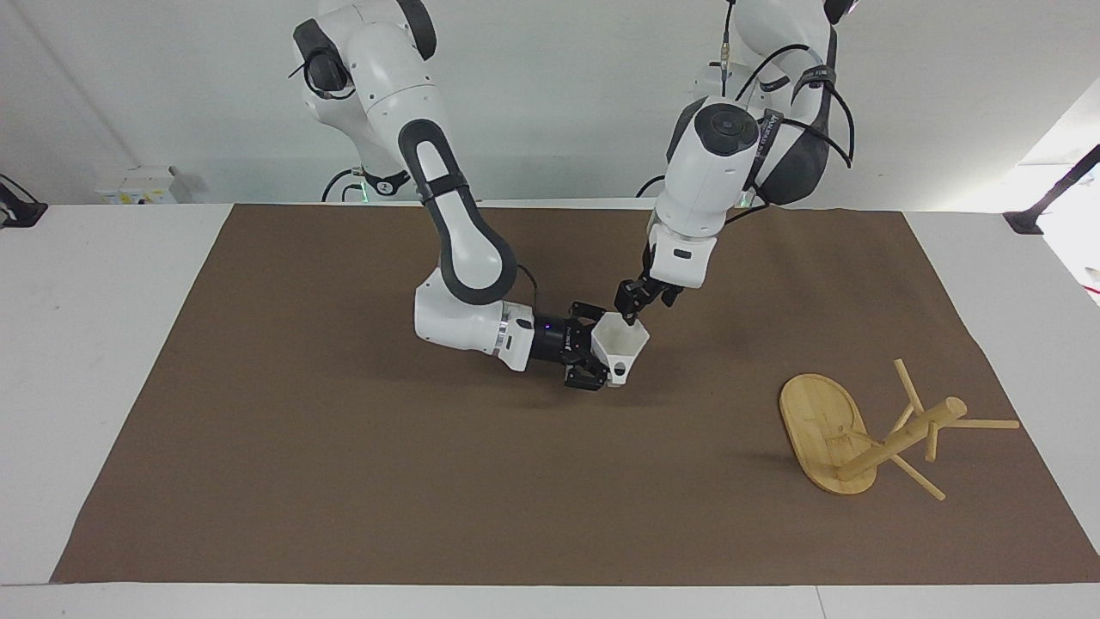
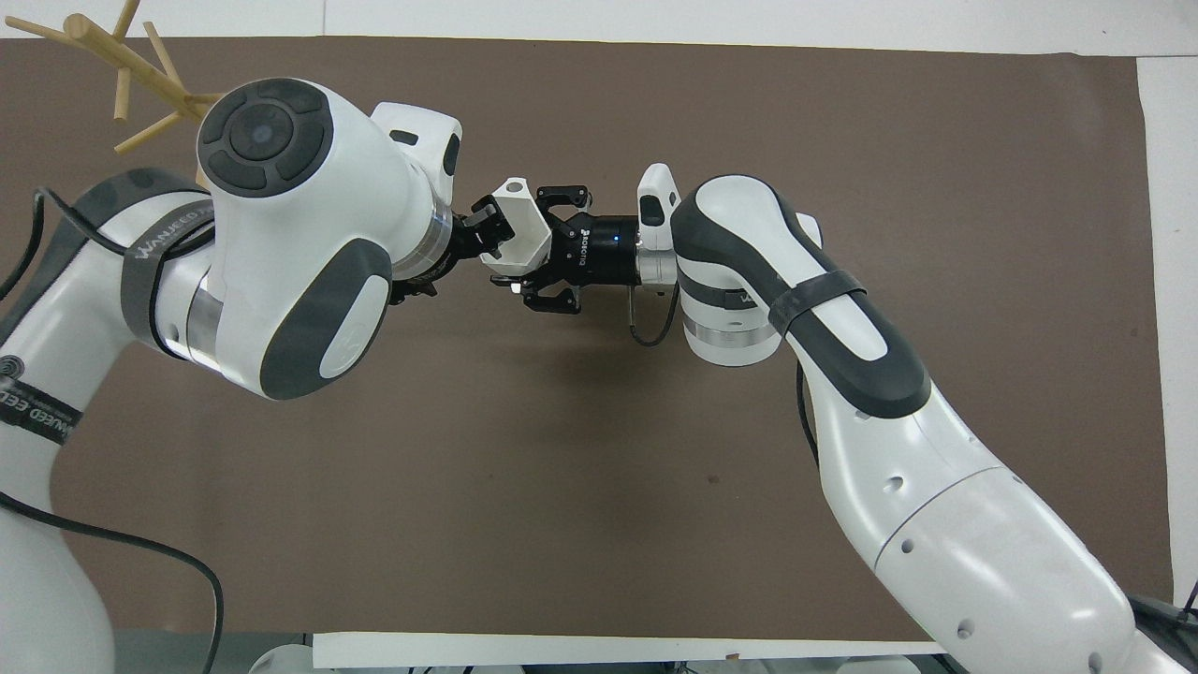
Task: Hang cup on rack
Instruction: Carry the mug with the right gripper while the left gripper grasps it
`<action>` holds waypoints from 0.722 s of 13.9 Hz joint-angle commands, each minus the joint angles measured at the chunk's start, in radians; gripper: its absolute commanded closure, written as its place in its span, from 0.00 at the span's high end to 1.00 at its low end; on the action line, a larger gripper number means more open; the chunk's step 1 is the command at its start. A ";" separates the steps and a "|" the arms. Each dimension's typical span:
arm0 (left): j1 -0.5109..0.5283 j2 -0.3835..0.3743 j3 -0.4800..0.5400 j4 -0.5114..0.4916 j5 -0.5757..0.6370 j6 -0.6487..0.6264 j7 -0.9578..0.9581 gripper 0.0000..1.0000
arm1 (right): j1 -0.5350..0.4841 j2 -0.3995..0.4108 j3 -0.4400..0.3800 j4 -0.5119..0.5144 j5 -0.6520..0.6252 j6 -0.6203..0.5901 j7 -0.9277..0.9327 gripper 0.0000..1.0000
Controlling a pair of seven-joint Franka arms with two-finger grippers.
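The white faceted cup (image 1: 626, 346) is held on its side a little above the brown mat, mouth toward the left arm's end; it also shows in the overhead view (image 2: 526, 232). My right gripper (image 1: 593, 347) (image 2: 554, 248) is shut on the cup's base end. My left gripper (image 1: 632, 311) (image 2: 489, 229) reaches down from above and is at the cup's rim. The bamboo rack (image 1: 825, 430) stands upright on its base, toward the left arm's end of the table. Its post and pegs (image 2: 122, 61) show in the overhead view.
A brown mat (image 1: 344, 473) covers most of the white table. The upright rack stands farther from the robots than the cup. Black clamps sit at the table's two ends.
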 commanded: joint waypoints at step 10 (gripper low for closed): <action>-0.016 0.037 0.013 -0.006 0.000 0.105 0.046 0.00 | -0.009 -0.016 0.004 -0.015 0.032 0.000 -0.025 0.34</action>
